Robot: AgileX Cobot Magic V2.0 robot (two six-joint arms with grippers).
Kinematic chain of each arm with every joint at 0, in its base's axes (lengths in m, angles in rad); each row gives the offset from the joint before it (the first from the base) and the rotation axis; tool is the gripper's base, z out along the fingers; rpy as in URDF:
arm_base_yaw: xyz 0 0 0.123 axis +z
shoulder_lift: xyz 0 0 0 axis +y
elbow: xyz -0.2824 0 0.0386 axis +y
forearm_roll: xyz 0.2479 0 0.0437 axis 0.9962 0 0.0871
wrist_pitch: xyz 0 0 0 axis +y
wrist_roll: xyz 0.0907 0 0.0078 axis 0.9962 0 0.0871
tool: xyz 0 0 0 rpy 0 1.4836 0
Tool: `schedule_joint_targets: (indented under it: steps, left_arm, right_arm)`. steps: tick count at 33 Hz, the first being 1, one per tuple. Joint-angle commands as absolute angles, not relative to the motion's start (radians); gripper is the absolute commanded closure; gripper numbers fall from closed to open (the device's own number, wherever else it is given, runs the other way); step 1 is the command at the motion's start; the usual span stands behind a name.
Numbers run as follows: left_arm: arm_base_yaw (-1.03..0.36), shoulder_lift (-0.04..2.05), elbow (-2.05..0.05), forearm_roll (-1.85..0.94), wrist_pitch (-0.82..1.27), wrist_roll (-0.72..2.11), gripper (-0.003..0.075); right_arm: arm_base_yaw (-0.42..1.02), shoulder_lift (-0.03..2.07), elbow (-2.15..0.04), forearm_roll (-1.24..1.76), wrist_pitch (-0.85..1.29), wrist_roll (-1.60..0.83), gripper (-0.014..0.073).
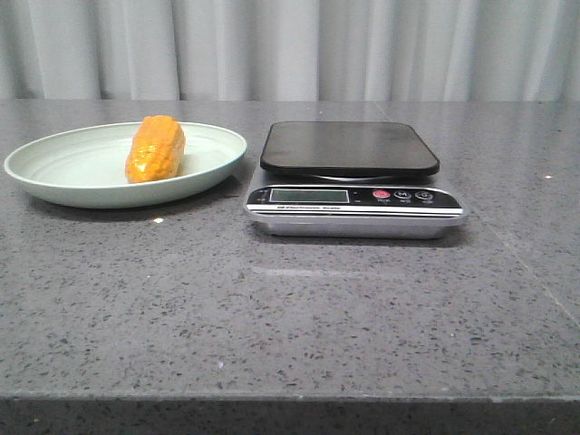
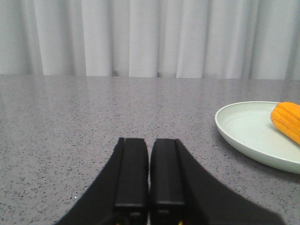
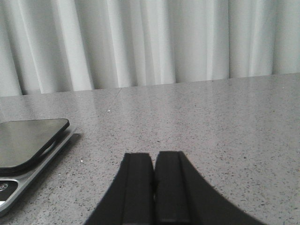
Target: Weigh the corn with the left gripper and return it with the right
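On a pale green plate [image 1: 54,177] at the left of the grey speckled table [image 1: 290,308], the corn [image 1: 155,149] lies on its side, a stubby orange-yellow cob with glossy rows of kernels, one end toward the camera and the other toward the curtain. It rests a little right of the plate's centre, inside the rim, with nothing touching it.

Just beside the plate, to its right, stands a digital kitchen scale [image 1: 355,201]: a black weighing platform [image 1: 349,148] with rounded corners above a silver body, a grey display [image 1: 309,195] and a red button [image 1: 381,195] among its front controls. The platform carries nothing. Plate and scale sit close together but apart.

Neither arm shows in the front view. From the left wrist camera, the left gripper [image 2: 149,159] hangs low over bare table, its two black fingers [image 2: 132,168] pressed together with only a thin seam between them, pinching nothing; the plate's rim [image 2: 243,145] and one end of the corn [image 2: 287,119] appear off to one side, well apart from the fingertips. From the right wrist camera, the right gripper [image 3: 153,173] is likewise pressed closed and empty, with a corner of the scale [image 3: 28,140] off to its side, also clear of the fingers.

A white pleated curtain [image 1: 290,45] closes off the far edge of the table.
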State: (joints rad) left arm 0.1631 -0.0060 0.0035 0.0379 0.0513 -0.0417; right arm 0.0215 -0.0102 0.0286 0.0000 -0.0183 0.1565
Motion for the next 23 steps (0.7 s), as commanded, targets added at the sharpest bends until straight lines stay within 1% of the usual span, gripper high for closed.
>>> schedule_joint_targets:
  steps: [1,23]
  left_arm:
    - [0.156,-0.024,0.01,0.031,-0.026,-0.047,0.0594]
    - [0.156,-0.024,0.01,0.031,-0.034,-0.047,0.0594]
  right_arm:
    - [0.016,-0.026,0.02,0.0,-0.099,0.153,0.0445]
    - [0.016,-0.026,0.02,0.0,-0.099,0.153,0.0445]
